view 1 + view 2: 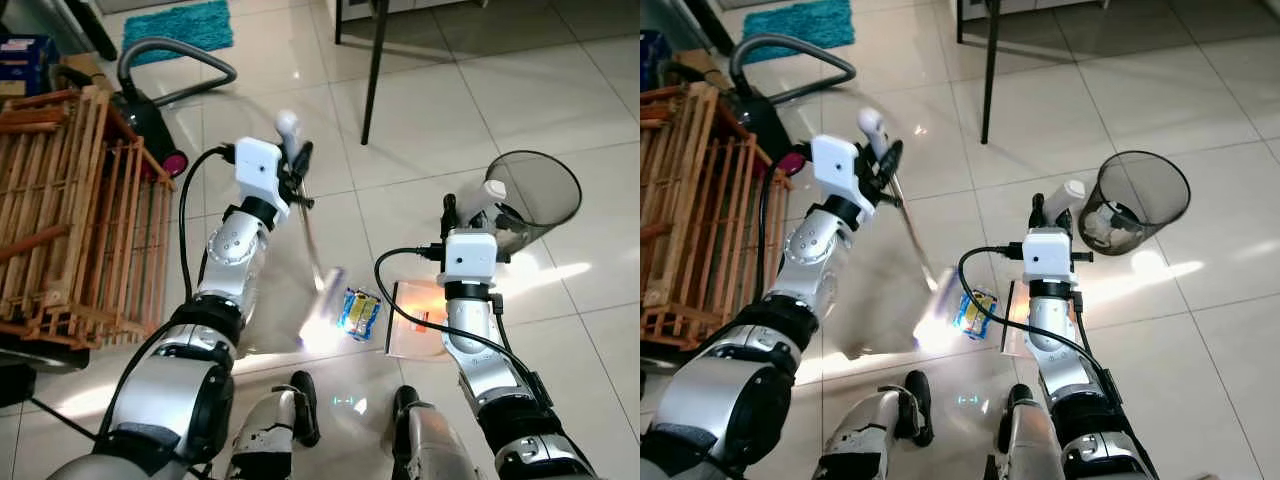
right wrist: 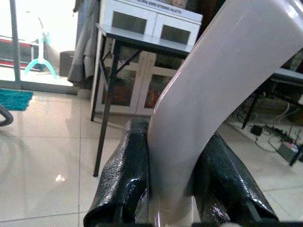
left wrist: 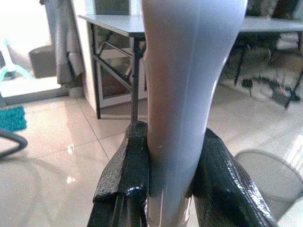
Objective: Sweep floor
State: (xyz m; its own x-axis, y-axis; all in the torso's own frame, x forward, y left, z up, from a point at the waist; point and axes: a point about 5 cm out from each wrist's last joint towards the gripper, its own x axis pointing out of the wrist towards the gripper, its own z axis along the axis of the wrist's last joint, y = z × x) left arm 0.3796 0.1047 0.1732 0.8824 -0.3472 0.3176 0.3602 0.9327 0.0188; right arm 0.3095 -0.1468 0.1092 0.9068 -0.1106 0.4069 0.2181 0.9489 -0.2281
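My left gripper (image 1: pixel 297 165) is shut on the pale handle (image 3: pixel 189 71) of a broom, held up at the left. Its thin shaft (image 1: pixel 310 230) slants down to the blurred broom head (image 1: pixel 326 290) on the tiles. A blue and yellow wrapper (image 1: pixel 360 312) lies on the floor just right of the broom head. Beside the wrapper a clear dustpan (image 1: pixel 418 322) rests on the floor. My right gripper (image 1: pixel 470 212) is shut on the dustpan's white handle (image 2: pixel 222 85), which stands up from the pan. Black fingers (image 2: pixel 128 175) press both sides of it.
A black mesh bin (image 1: pixel 540 195) with paper inside stands on the tiles just right of my right arm. A wooden slatted rack (image 1: pixel 70 210) fills the left side, with a vacuum cleaner (image 1: pixel 150 120) and its hose behind it. A black table leg (image 1: pixel 375 70) stands ahead; a teal rug (image 1: pixel 180 25) lies far left.
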